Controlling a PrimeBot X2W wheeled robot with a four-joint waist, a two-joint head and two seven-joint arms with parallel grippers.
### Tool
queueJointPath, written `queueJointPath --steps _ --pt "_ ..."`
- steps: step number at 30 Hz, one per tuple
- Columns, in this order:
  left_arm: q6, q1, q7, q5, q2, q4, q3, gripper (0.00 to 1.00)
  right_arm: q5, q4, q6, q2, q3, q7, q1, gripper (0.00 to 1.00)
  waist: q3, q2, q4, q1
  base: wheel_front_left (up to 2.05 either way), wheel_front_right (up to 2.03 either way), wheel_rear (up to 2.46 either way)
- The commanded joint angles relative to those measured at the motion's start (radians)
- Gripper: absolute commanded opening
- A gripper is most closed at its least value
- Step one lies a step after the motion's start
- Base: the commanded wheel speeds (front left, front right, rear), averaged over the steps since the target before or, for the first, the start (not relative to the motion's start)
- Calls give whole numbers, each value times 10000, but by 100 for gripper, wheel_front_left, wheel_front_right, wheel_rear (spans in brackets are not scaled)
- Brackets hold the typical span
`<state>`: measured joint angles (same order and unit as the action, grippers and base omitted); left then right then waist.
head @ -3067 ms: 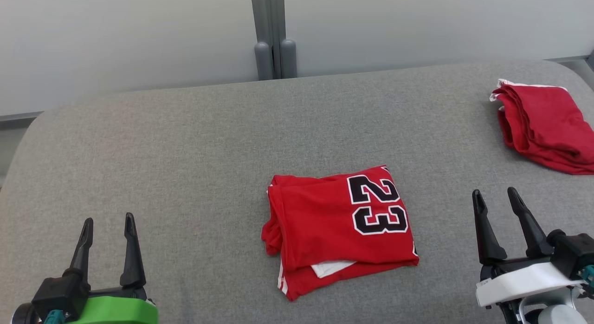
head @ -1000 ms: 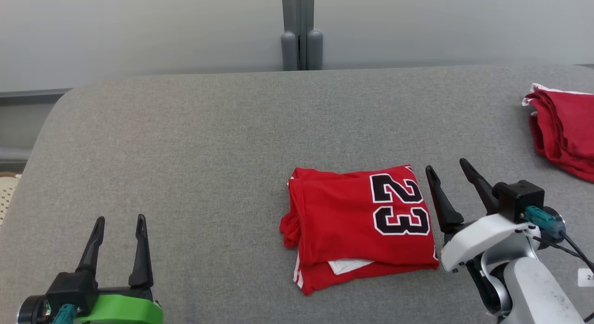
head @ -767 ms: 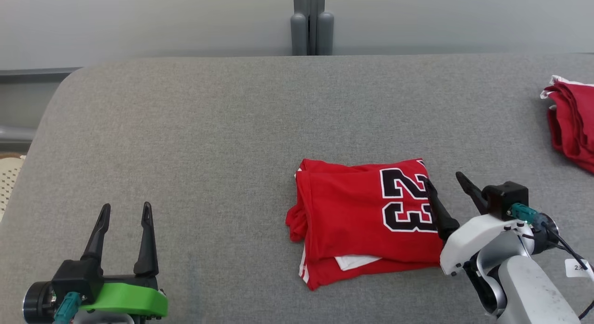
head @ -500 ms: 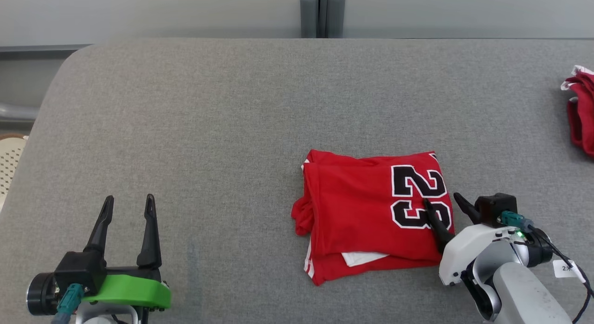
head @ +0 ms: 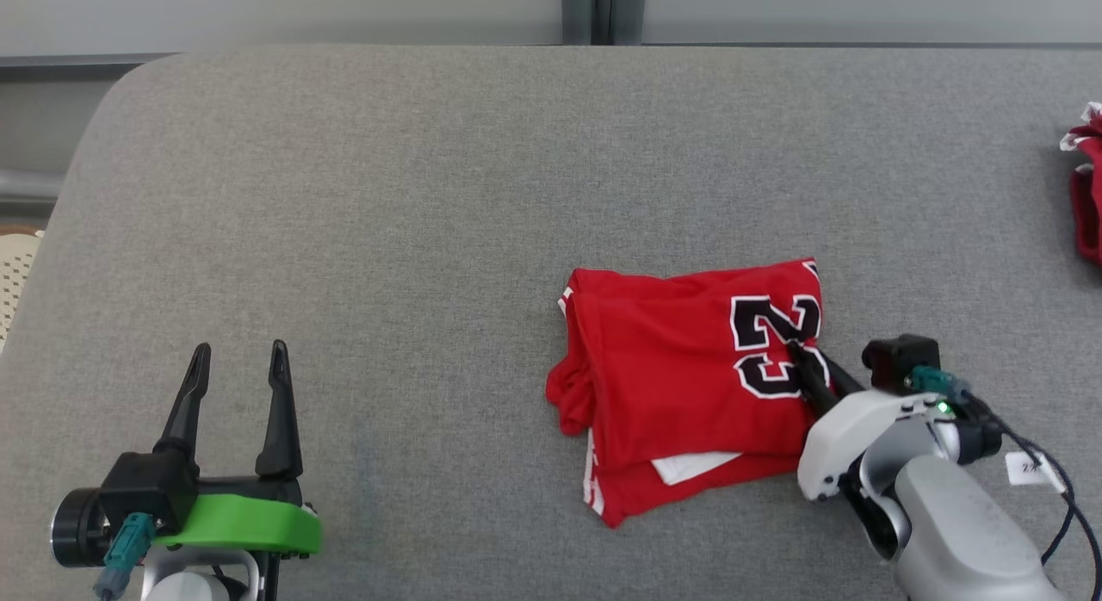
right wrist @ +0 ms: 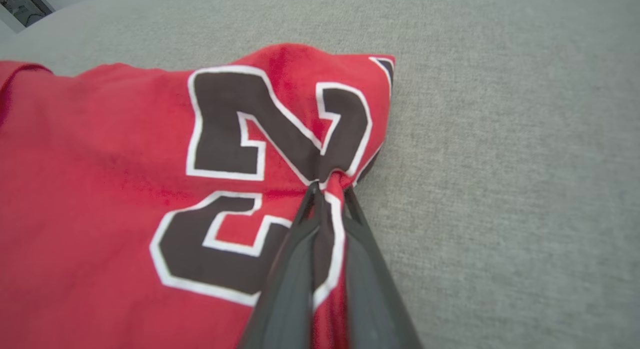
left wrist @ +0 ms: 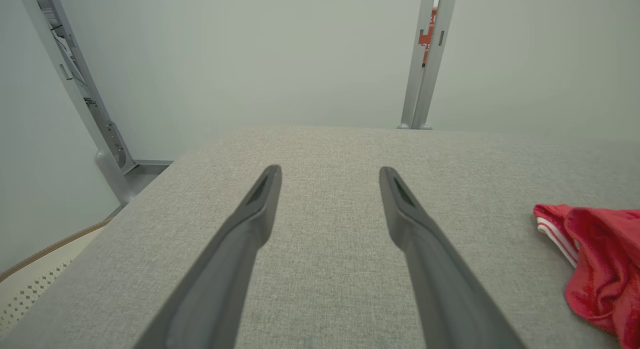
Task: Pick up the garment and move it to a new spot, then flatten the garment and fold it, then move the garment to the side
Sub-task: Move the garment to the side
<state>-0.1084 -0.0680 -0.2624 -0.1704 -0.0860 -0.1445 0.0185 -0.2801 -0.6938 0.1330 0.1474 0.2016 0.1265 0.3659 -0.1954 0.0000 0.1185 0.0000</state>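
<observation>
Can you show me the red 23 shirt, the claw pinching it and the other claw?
red jersey (head: 671, 368), head view, plain red front.
right gripper (right wrist: 327, 188), right wrist view, between fingertips pinching the jersey.
left gripper (head: 239, 353), head view, gap between open fingertips.

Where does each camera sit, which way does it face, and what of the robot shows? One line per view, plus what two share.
Head view: on the head, looking down at the cushion; left claw open, right claw shut on the jersey.
Left wrist view: on the left arm, facing across the cushion to the wall, along that claw.
Right wrist view: on the right arm, close over the jersey, along that claw.
Shared: head and right wrist views show that grip.
</observation>
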Motion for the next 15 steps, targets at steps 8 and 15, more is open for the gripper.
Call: queueJointPath --steps 8,15 --pt "-38 -767 -27 162 52 306 -142 100 -23 551 -34 1956 487 -489 2262 0 -1393 0 -794 0 0 0 0" --pt "-68 -1619 -25 346 -131 510 -280 100 -663 976 -33 4075 401 -920 4054 0 -2867 0 -1627 0 0 0 0"
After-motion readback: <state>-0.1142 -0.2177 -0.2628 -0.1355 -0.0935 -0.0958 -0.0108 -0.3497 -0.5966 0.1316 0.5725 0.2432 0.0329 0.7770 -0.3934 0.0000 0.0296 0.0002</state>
